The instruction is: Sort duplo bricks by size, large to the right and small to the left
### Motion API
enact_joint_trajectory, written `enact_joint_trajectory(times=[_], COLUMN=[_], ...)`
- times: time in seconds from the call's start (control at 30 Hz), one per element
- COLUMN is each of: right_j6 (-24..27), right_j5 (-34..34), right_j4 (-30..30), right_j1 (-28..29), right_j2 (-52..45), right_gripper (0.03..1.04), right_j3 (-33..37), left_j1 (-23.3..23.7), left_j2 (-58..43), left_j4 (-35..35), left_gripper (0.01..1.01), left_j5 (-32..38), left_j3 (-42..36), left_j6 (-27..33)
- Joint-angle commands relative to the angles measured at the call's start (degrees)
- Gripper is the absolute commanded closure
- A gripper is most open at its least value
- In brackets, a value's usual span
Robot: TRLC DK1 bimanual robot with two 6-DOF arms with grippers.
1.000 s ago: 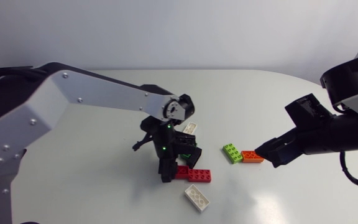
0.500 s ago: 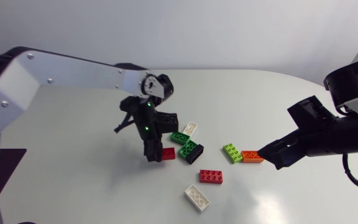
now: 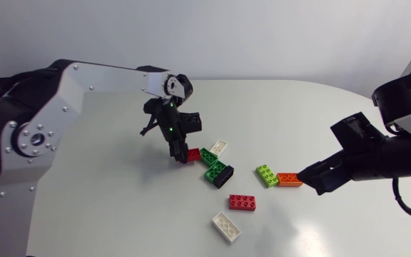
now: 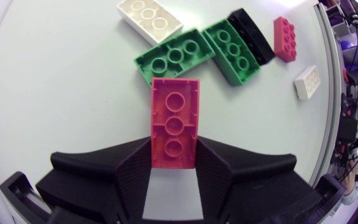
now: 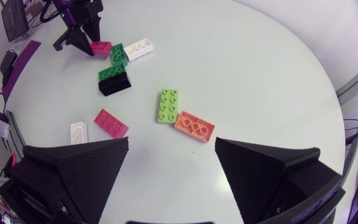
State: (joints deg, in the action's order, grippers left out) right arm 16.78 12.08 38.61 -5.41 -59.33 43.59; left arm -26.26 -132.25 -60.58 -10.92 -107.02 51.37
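Note:
My left gripper [image 3: 180, 152] is shut on a red brick [image 4: 174, 121] that sticks out ahead of its fingers, hollow side towards the camera, low over the table. Just ahead of it lie a dark green brick [image 4: 174, 57], a white brick [image 4: 149, 18] and a green brick beside a black one [image 4: 253, 34]. At the right, my right gripper [image 3: 312, 178] stands open, to the right of an orange brick [image 3: 289, 179] and a lime brick [image 3: 267, 175]. In the right wrist view the orange brick [image 5: 194, 126] lies ahead of the open right gripper [image 5: 171, 158].
A second red brick [image 3: 242, 203] and a second white brick [image 3: 225, 227] lie near the front of the table [image 3: 105, 207]. The green brick and black brick [image 3: 218, 172] sit mid-table, between the two grippers.
My left arm has carried the red brick from beside the front red brick back and to the left, up to the dark green brick. The right arm has kept still.

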Motion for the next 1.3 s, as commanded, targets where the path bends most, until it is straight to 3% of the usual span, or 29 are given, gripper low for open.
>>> enact_joint_trajectory(times=[0.0, 0.27, 0.43, 0.67, 1.1, 1.27], right_j6=[1.5, 2.1, 1.9, 2.4, 2.2, 2.4], right_j5=[0.5, 1.7, 1.8, 1.8, 1.9, 1.9], right_j4=[-0.3, -2.0, -2.6, -3.1, -2.3, -0.5], right_j1=[1.1, 2.2, 1.9, 2.7, 2.2, 2.8], right_j2=[-1.3, -3.0, -3.3, -4.0, -2.5, 0.6], right_gripper=[0.06, 0.06, 0.06, 0.06, 0.06, 0.06], right_j3=[-1.6, -2.2, -2.4, -2.6, -3.2, -3.5], left_j1=[0.2, 1.9, 4.0, 3.6, -4.7, -9.5], left_j2=[-3.9, -4.3, -8.2, -13.8, -15.9, -12.3], left_j4=[-2.0, -4.1, -4.5, -5.1, -6.7, -6.5], left_gripper=[0.92, 0.92, 0.92, 0.921, 0.921, 0.921], left_j5=[-0.3, -0.5, -0.5, -0.8, -2.2, -2.7], left_j3=[-6.8, -9.6, -17.0, -24.1, -23.5, -18.9], left_j6=[-0.7, -0.3, -1.1, -2.0, -4.2, -5.5])
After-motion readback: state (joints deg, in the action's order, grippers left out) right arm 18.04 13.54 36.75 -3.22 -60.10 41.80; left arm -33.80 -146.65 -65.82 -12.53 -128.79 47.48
